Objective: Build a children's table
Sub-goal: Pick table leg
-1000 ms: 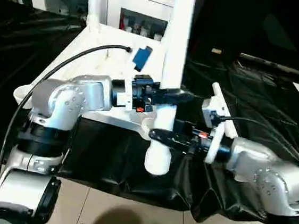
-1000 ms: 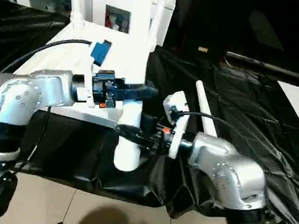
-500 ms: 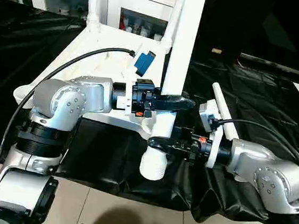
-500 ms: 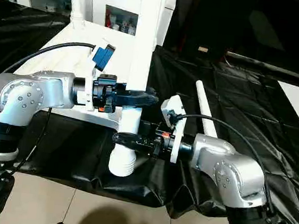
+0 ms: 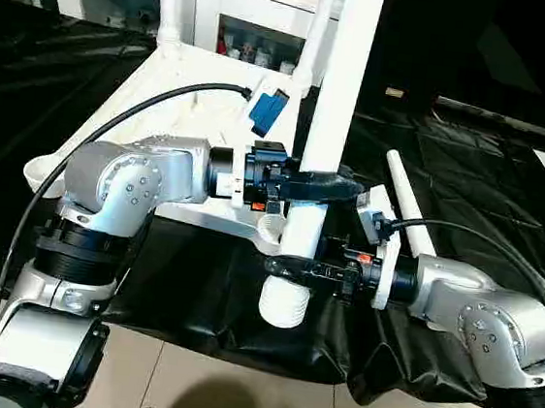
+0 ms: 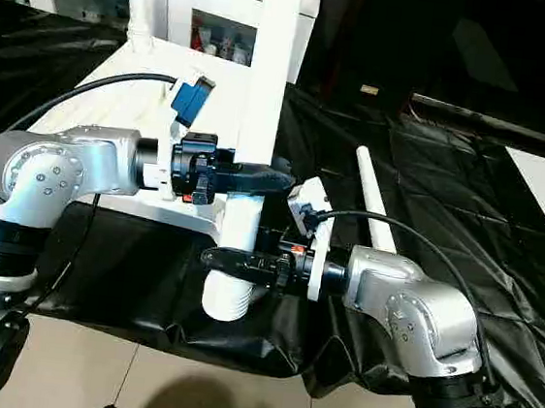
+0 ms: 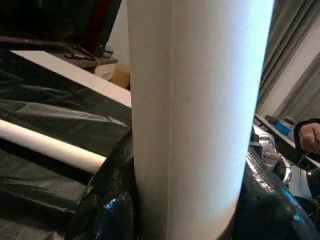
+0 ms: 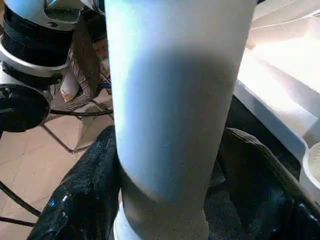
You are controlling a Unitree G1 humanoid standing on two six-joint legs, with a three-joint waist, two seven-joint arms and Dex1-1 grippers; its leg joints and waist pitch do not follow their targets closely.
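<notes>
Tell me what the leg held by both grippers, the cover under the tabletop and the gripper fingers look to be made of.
Held leg: likely white moulded plastic, smooth and faintly glossy, with a ridged thick end.
Black cover: thin plastic sheeting or coated fabric, judging by its shiny creases.
Gripper fingers: black, glossy, probably hard plastic or rubber; the look cannot settle which.

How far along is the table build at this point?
Done: two legs stand upright in the far sockets of the upturned top. In hand: both the left gripper and the right gripper clamp a third leg, its ribbed end beside the near socket, not yet seated. Left: seat it, then fit the fourth leg lying on the black sheet.
</notes>
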